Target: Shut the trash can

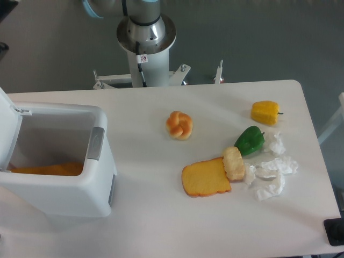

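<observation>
The trash can stands at the table's left front, a big white bin with its top open. Its lid is tipped up and back at the left edge of the view. A grey latch tab sits on the right rim. Something flat and orange lies inside on the bottom. Of the gripper only a dark sliver shows at the far left edge, above and behind the lid; its fingers are out of frame.
The robot base stands behind the table's middle. On the table lie a knotted bun, a yellow pepper, a green pepper, a toast slice, a bread piece and crumpled tissues.
</observation>
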`<state>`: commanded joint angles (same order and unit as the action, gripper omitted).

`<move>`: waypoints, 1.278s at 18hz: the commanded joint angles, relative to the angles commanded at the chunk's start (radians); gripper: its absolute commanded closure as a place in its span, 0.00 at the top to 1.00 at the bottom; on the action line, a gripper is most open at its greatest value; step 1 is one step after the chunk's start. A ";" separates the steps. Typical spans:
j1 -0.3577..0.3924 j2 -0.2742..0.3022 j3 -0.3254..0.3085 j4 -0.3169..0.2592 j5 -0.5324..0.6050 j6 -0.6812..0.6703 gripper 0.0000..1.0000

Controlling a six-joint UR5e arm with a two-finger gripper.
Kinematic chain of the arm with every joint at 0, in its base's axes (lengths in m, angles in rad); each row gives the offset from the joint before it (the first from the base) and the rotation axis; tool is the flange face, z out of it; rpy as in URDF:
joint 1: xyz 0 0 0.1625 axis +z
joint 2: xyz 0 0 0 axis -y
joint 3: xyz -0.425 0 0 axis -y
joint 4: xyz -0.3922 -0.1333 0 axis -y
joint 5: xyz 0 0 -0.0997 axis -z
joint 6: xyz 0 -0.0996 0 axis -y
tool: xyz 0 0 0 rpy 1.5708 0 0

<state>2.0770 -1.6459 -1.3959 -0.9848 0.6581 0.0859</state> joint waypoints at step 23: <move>-0.057 -0.049 0.012 0.002 -0.075 0.003 1.00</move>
<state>2.0203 -1.6950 -1.3837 -0.9833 0.5829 0.0890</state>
